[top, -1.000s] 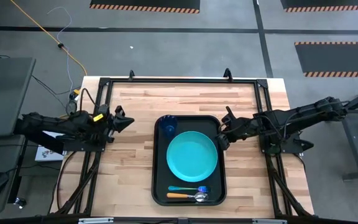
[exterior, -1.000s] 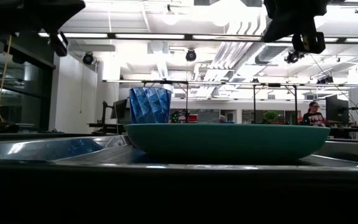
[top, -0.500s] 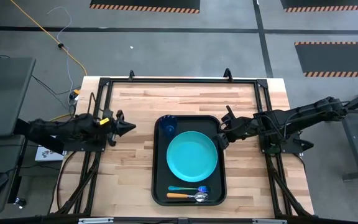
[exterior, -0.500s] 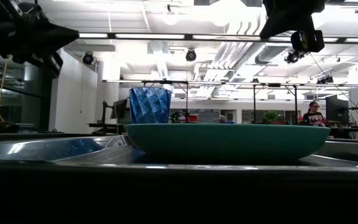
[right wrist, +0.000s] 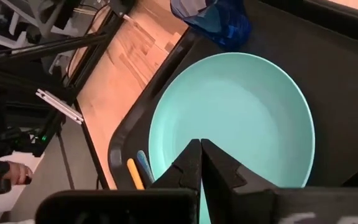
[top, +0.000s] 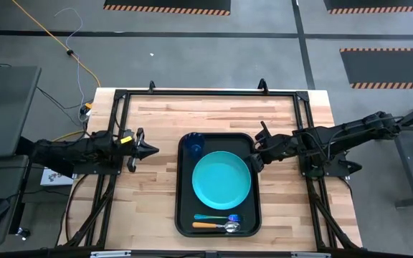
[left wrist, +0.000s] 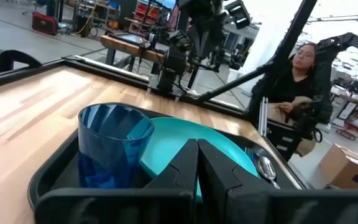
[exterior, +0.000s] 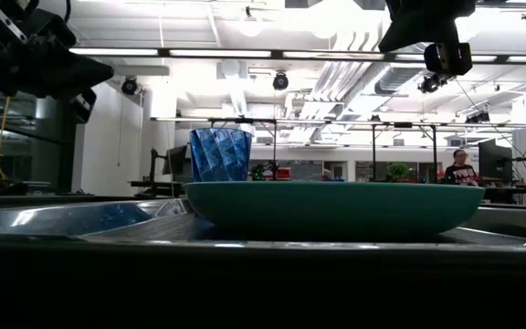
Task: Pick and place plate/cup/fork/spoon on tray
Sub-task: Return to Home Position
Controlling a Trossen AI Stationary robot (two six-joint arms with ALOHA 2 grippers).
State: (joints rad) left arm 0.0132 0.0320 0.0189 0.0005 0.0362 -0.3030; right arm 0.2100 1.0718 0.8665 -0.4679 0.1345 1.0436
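The black tray [top: 185,215] lies at the table's middle. On it rest the turquoise plate [top: 221,179], the dark-blue cup [top: 194,146] standing upright at its far left corner, and the light-blue fork [top: 210,216] and orange-handled spoon [top: 214,226] side by side at its near end. My left gripper [top: 151,150] is shut and empty, above the table left of the tray. My right gripper [top: 254,160] is shut and empty, above the tray's right rim. The cup [left wrist: 114,146] and plate [left wrist: 191,149] show in the left wrist view, the plate [right wrist: 241,118] in the right.
A black frame [top: 206,93] runs along the table's far edge and sides. Bare wood lies left and right of the tray. A person [left wrist: 294,81] sits beyond the table's right side, behind my right arm [left wrist: 191,31].
My left gripper has moved down and turned a little, staying shut. My right arm and the things on the tray have kept still.
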